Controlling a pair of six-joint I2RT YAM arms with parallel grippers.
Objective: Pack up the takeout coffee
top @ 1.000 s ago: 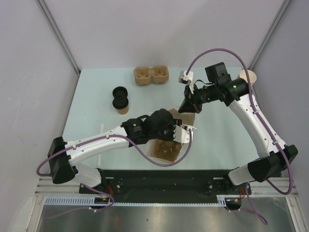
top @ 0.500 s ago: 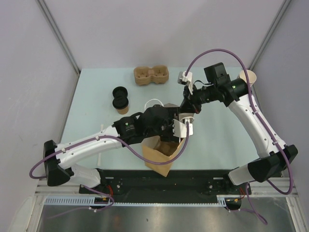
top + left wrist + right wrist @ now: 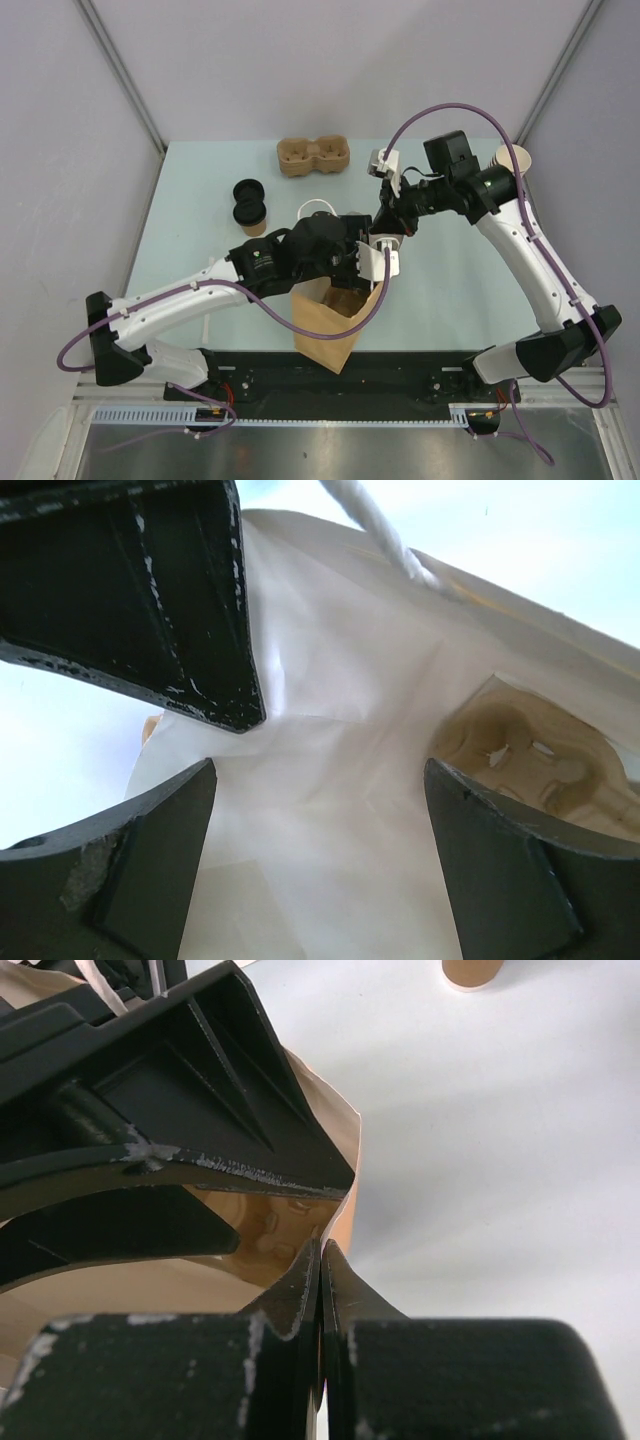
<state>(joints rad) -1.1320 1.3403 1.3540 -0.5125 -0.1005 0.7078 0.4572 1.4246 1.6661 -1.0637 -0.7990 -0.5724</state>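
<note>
The takeout coffee, a small tan cup with a black lid (image 3: 250,213), lies on the table at the left, apart from both grippers. A brown paper bag (image 3: 328,325) stands near the front centre, mouth up, with a pulp tray (image 3: 525,748) inside it. My left gripper (image 3: 362,264) is open, its fingers spread inside the bag's mouth against the pale inner wall (image 3: 330,730). My right gripper (image 3: 386,240) is shut on the bag's rim (image 3: 345,1150), next to the left gripper. A tan cup base (image 3: 472,972) shows at the top of the right wrist view.
A brown pulp two-cup tray (image 3: 313,157) sits at the back centre. A tall stack of tan cups (image 3: 513,157) stands at the back right behind the right arm. A second black lid (image 3: 247,190) lies next to the cup. The bag's white cord handle (image 3: 316,208) sticks up.
The bag has been drawn up taller, with its mouth pulled wider. The left arm has moved up with it. The right gripper has kept hold of the rim.
</note>
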